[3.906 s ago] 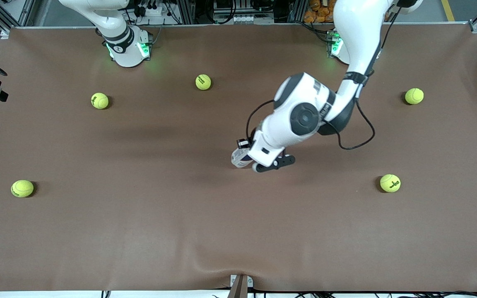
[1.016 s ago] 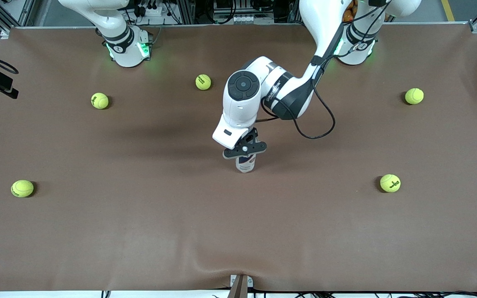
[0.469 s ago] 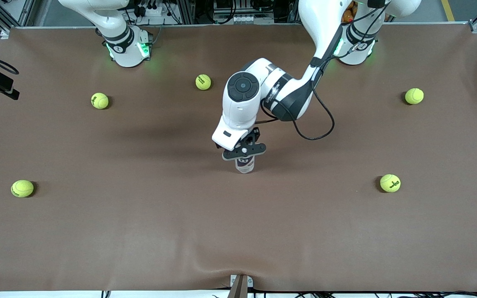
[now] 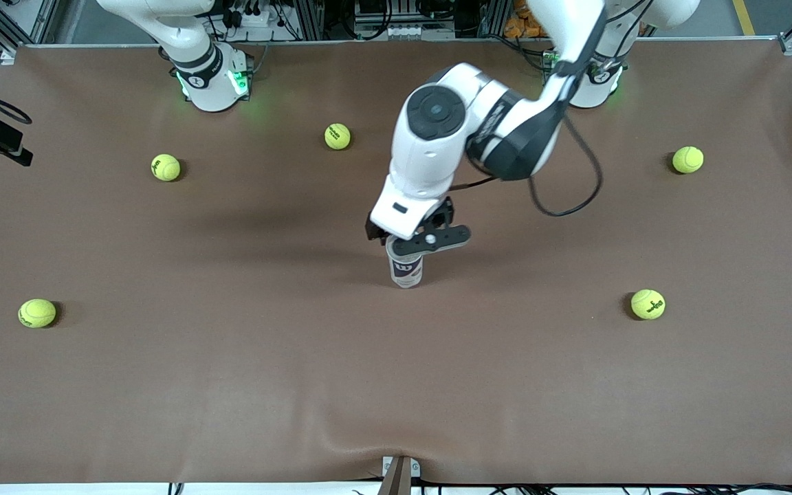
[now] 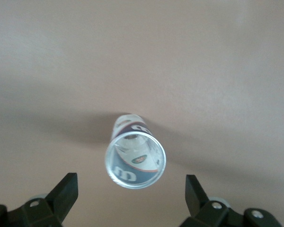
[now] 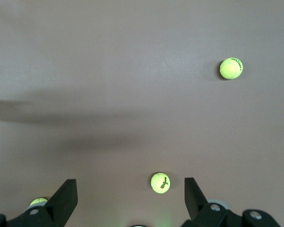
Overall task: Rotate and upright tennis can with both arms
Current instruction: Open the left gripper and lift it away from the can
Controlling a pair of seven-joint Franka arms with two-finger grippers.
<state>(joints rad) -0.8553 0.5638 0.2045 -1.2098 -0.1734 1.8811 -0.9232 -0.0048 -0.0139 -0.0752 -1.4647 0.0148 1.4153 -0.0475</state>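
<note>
The tennis can point(image 4: 406, 272) stands upright on the brown table near its middle, its white, navy and red label showing. In the left wrist view I look straight down into its silvery open rim point(image 5: 135, 161). My left gripper point(image 4: 418, 245) hangs just over the can's top, open, and its black fingertips point(image 5: 68, 184) stand wide apart, clear of the can. My left gripper point(image 5: 130, 187) holds nothing. My right gripper point(image 6: 130, 189) is open and empty, high over the table near its own green-lit base, where the arm waits.
Several yellow-green tennis balls lie scattered: one point(image 4: 337, 136) between the bases, one point(image 4: 165, 167) and one point(image 4: 37, 313) toward the right arm's end, one point(image 4: 687, 159) and one point(image 4: 647, 304) toward the left arm's end. A pale metal bracket sits at the table's near edge.
My left gripper has opened, let go of the can and risen above it. The can stays upright in place. The right arm has not moved.
</note>
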